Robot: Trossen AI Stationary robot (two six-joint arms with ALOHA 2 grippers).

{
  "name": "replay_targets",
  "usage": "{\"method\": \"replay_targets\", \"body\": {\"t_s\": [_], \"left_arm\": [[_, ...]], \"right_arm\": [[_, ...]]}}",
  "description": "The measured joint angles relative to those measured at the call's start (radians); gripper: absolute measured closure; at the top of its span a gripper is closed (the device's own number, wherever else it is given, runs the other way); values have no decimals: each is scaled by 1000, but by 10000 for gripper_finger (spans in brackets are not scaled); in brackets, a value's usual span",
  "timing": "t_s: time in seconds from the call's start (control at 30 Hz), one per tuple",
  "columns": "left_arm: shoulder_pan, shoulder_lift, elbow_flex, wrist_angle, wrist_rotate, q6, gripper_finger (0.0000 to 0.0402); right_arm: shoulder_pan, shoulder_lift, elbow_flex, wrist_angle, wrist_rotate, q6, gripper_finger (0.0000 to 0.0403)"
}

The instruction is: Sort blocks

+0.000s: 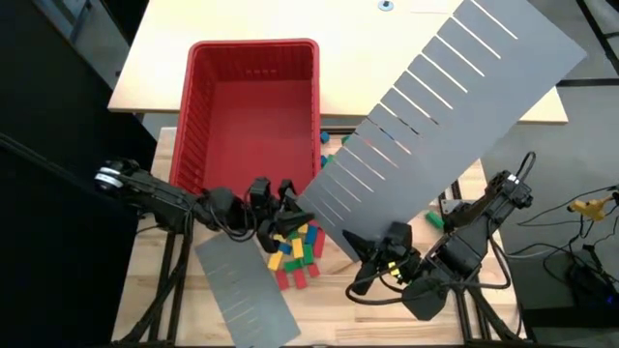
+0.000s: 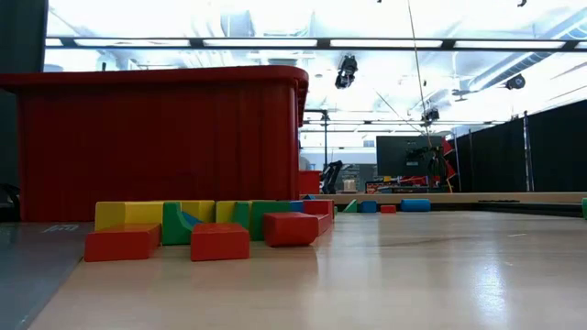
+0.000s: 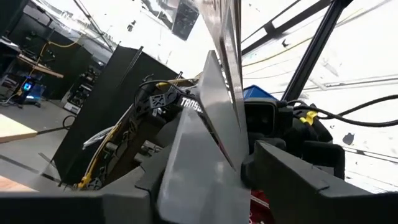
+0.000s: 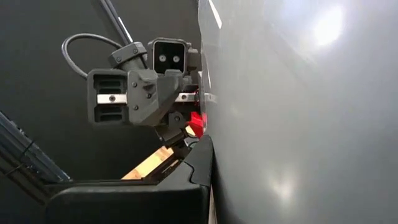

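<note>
A heap of red, yellow, green and blue blocks [image 1: 295, 246] [image 2: 211, 229] lies on the wooden table in front of the red bin [image 1: 253, 106] [image 2: 165, 137]. A large grey slotted panel [image 1: 435, 106] slants above the table from the far right toward the heap. My left gripper [image 1: 288, 205] is shut on its lower corner beside the bin. My right gripper [image 1: 363, 253] is shut on its lower edge, right of the heap. Neither gripper shows in the low view. My left gripper pinches the big panel's lower corner [image 3: 208, 140] between its two fingers [image 3: 298, 180], coming from the table's left side. The panel is lifted clear and rises away from the fingers. My right gripper holds the panel's lower edge [image 1: 350, 237] from the near right. One finger [image 4: 155, 193] lies against the panel's face [image 4: 298, 112]; the panel hides the other finger.
A second, smaller grey slotted panel [image 1: 242, 285] [image 2: 27, 266] lies flat at the near left, just beside the heap. A few stray blocks [image 1: 329, 145] [image 2: 394, 205] lie farther back, right of the bin, partly under the raised panel. A pale table [image 1: 174, 58] stands beyond.
</note>
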Motion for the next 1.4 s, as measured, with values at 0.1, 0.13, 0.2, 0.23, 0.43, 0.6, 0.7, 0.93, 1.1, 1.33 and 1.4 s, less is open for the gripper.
{"method": "replay_targets", "body": {"t_s": [0.1,0.13,0.2,0.23,0.43,0.6,0.7,0.93,1.1,1.33,1.4], "left_arm": [[0,4,0,0,0,7,267],[0,6,0,0,0,9,280],[1,12,0,0,0,10,310],[1,15,0,0,0,10,325],[0,18,0,8,7,40,396],[0,18,0,8,4,63,400],[0,12,0,4,0,77,400],[0,-38,0,-56,-15,115,401],[0,-111,0,-132,-31,153,401],[1,-227,0,-250,-75,231,401],[1,-268,0,-291,-95,248,401]], "right_arm": [[-6,0,0,1,0,0,403],[-7,0,0,1,0,-1,403],[-12,0,0,1,-4,-5,403],[-14,0,0,2,-9,-6,403],[-22,0,0,1,-15,-8,403],[-25,0,0,-1,-14,-17,403],[-27,0,0,-1,-15,-18,402],[-32,-14,0,-30,-25,-4,351],[-30,-37,0,-50,-23,-1,291],[-31,-43,1,-71,-23,1,232],[-30,-43,1,-77,-24,8,225]]}}
